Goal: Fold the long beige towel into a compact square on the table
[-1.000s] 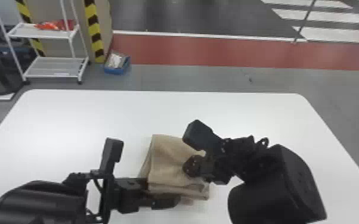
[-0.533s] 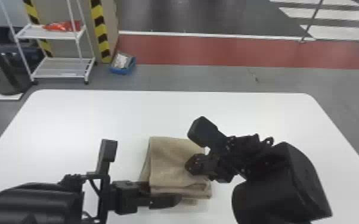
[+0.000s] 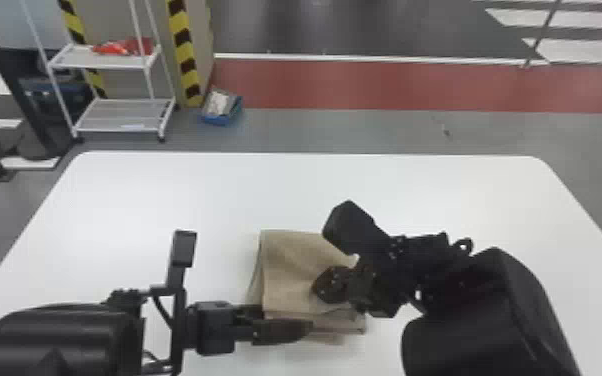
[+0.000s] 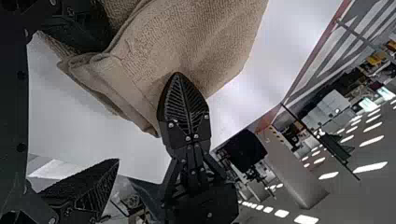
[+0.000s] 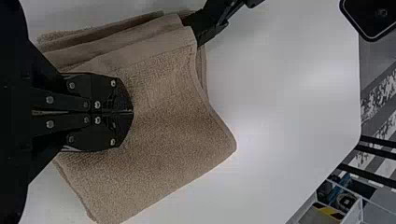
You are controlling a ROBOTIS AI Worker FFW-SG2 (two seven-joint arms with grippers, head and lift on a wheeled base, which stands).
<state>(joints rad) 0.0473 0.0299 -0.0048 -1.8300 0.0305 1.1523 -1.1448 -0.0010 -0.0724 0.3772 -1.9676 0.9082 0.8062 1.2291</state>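
White surface (image 3: 165, 200) carried the beige towel (image 3: 290, 280), partly folded. My left tool (image 4: 112, 103) was spread at the towel's near-left edge; my right tool (image 5: 127, 112), closed, sat on the towel's top. Weak pressure there could've let layers skew if the left one pulled.

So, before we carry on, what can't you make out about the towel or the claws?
Cloth under the right claw: hidden by its fingers, right wrist view.
One fingertip of the left claw: hidden by the towel, right wrist view.
Part of the towel: cut off by the top edge, left wrist view.
Towel's right side: partly hidden by the right claw, head view.
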